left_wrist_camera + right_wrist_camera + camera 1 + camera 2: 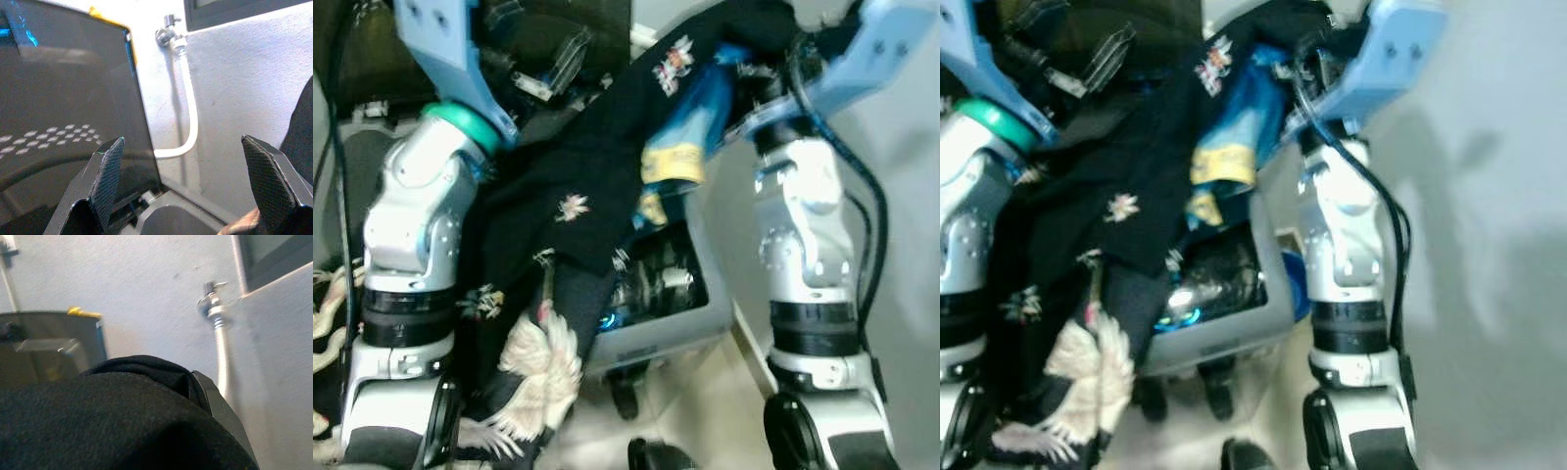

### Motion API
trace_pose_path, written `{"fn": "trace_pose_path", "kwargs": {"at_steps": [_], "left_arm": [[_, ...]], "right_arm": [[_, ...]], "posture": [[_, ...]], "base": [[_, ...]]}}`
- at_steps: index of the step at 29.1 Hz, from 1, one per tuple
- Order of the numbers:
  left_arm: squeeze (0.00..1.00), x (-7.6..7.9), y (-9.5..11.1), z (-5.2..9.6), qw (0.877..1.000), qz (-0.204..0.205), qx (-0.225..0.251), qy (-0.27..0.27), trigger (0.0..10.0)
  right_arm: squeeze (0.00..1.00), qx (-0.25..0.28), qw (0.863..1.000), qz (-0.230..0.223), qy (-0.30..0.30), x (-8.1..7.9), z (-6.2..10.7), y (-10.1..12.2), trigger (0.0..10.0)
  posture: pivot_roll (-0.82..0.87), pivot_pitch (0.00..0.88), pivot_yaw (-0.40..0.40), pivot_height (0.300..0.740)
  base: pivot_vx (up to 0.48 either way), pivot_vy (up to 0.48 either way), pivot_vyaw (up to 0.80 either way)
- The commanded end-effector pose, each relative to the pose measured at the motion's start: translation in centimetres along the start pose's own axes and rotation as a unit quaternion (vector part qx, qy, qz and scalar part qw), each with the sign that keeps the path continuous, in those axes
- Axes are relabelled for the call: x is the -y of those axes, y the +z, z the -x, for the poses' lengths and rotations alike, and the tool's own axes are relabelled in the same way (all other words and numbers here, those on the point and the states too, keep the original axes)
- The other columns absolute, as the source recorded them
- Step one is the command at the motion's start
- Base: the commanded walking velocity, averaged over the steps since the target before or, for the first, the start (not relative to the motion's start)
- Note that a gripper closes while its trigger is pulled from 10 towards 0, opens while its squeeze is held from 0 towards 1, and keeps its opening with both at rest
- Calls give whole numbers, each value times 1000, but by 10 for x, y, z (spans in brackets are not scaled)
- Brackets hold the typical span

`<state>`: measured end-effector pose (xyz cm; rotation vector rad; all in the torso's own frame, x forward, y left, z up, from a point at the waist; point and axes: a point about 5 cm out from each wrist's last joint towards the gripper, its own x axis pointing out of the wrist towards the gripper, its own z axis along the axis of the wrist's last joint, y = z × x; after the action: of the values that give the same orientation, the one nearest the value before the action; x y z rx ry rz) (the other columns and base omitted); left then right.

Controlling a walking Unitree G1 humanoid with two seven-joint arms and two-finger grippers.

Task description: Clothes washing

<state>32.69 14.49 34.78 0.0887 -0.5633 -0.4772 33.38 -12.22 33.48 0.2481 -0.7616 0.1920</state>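
Seen from the robot's head, both silver arms are raised and a black garment printed with small flowers and a large white crane hangs draped between them, falling past the left arm toward the floor. A blue and yellow piece of cloth is bunched against the garment just inside the right arm. Below and between the arms stands a grey washing machine on small dark wheels, its top showing a shiny dark panel with a blue light. The floor is pale and the wall to the right is plain light grey. From the left wrist, the left gripper has its two black fingers spread wide apart with nothing between them; a fold of the garment sits just beside one finger. Beyond this gripper stands the machine's raised dark lid, and past it a metal tap on the white wall feeds a white hose curving downward. From the right wrist, the garment lies bunched over the right gripper, covering the fingers so that it cannot be told whether they are apart or together; the same tap and hose show on the wall beyond.
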Motion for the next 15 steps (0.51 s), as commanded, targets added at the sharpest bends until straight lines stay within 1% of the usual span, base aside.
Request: {"fn": "trace_pose_path", "kwargs": {"at_steps": [1,8,14,15], "left_arm": [[0,-4,-1,3,1000,-1,-5,9,10000],[0,-4,0,3,1000,-14,0,11,10000],[0,-4,0,3,1000,-14,1,12,10000],[0,-4,0,3,1000,-10,-1,15,10000]], "right_arm": [[0,8,1000,-6,10,-6,-1,2,10000],[0,6,1000,-7,21,-9,-1,1,10000],[0,6,1000,-7,24,-10,-1,1,10000],[0,5,1000,-8,24,-11,-1,0,10000]], "posture": [[51,82,62,740],[51,82,60,740],[51,82,60,740],[51,82,60,740]], "base": [[0,0,0],[0,41,0],[0,0,0],[0,315,0]]}}
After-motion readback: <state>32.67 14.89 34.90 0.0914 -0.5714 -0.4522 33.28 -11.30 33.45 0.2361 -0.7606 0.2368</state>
